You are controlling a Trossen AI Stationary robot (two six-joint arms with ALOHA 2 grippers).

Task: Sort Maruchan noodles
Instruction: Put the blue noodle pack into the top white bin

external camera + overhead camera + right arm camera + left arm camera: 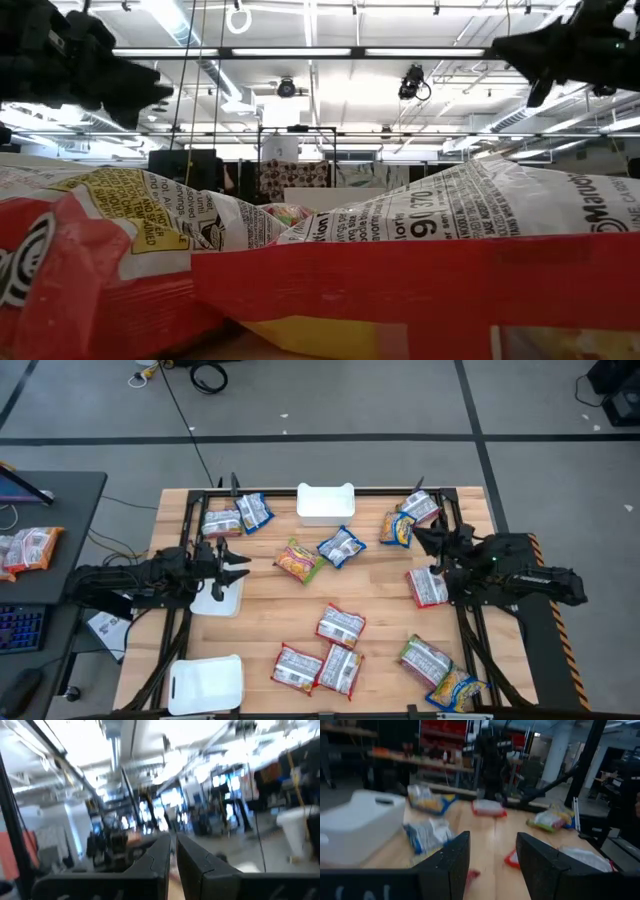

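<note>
Presently, left gripper (236, 565): fingers (447, 865) parted with a bare gap between them, holding nothing, poised above a white tray (218, 600) at the table's left edge. Right gripper (428, 543): fingers (155, 862) nearly closed with only a thin slit between, nothing in them, raised over the right side of the wooden table (380, 600).

Maruchan noodles (341, 625), loose on the table:
- One red-white packet and one blue-white packet by the far left corner, near the left gripper.
- One green-yellow packet and one blue-white packet side by side at the centre, just in front of a second white tray (325, 503) at the far edge.
- A blue, orange-yellow and red-white cluster by the far right corner, beside the right gripper.
- One red-white packet (428, 586) under the right arm.
- Three red-white packets grouped at the near centre, two of them touching.
- One green-yellow and one blue-yellow packet overlapping at the near right corner.

A third white tray (206, 683) sits at the near left corner. In the low view, red-white wrappers fill the foreground.
</note>
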